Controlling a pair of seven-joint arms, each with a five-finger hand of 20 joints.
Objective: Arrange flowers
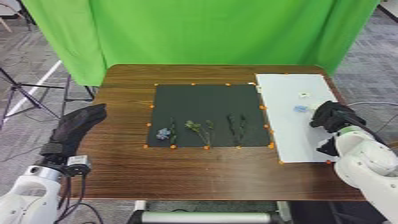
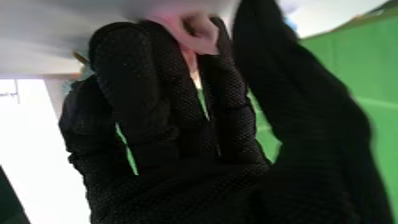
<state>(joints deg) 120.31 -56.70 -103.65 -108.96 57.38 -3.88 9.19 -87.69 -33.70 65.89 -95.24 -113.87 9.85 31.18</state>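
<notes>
1. Flowers: stems lie in a loose row on the black mat (image 1: 206, 100), along its near half. At the left end, a blue flower head (image 1: 163, 133) beside a leafy green stem (image 1: 173, 131); toward the middle, a yellow-green sprig (image 1: 194, 127); farther right, dark green stems (image 1: 232, 126).
2. On the white sheet (image 1: 291, 135), right of the mat: a small pale blossom (image 1: 304, 95) toward the far end, and a light-blue blossom (image 1: 300, 108) nearer.
3. Right robot hand (image 1: 334, 116): over the right part of the white sheet, just beside the light-blue blossom. In the right wrist view, fingers of the right robot hand (image 2: 178, 185) curled in, part closed, thumb standing apart from them. A pink petal-like piece (image 2: 200, 35) sits at the fingertips; whether they touch it, cannot tell.
4. Left robot hand (image 1: 78, 124): beside and partly over the left edge of the worktop (image 1: 178, 175), well apart from the mat; fingers straight, held together, pointing away from the robot.
5. Surroundings: small orange markers (image 1: 207, 147) line the mat and sheet; a green cloth (image 1: 222, 35) hangs behind the worktop.
</notes>
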